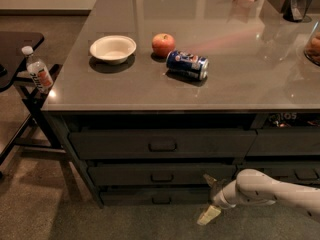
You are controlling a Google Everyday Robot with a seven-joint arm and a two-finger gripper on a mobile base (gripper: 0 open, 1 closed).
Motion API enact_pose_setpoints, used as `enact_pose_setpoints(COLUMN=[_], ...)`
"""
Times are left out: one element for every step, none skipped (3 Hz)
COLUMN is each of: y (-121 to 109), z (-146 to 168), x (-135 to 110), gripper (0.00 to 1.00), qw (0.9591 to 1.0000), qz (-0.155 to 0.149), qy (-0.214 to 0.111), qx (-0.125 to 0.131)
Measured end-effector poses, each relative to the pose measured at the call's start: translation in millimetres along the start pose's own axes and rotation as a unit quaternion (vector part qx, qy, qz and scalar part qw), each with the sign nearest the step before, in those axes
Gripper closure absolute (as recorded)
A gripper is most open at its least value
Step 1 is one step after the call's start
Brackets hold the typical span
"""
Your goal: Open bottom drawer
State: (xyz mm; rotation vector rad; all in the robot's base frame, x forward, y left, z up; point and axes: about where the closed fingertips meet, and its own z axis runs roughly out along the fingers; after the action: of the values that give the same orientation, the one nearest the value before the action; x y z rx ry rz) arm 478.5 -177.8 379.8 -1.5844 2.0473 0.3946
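Note:
The bottom drawer (130, 197) is the lowest, slimmest dark grey front of the left stack, and its small centre handle (161, 200) faces me. The drawer looks closed, flush under the two taller fronts. My gripper (208, 198) hangs low at the drawer's right end, just off the front, on a white arm that enters from the lower right. Its two fingers stand spread one above the other, open, with nothing between them. The upper fingertip (208, 179) is level with the middle drawer, and the lower one (208, 215) is near the floor.
On the grey counter (235, 79) lie a white bowl (113, 48), an apple (163, 44) and a blue can (187, 64) on its side. A neighbouring drawer stack (290, 149) is at the right. A black side table (20, 44) with a water bottle (37, 70) stands at the left on carpet.

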Motion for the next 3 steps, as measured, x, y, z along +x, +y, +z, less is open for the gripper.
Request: enact_pose_setpoints(y=[0.0, 4.8, 12.1], z=[0.0, 16.8, 45.8], x=[0.0, 6.6, 27.3], gripper=[0.00, 0.00, 0.00], qw=[1.0000, 0.9999, 0.9994], qz=[0.000, 0.000, -0.010], qy=[0.000, -0.003, -0.011], qx=[0.000, -0.014, -0.032])
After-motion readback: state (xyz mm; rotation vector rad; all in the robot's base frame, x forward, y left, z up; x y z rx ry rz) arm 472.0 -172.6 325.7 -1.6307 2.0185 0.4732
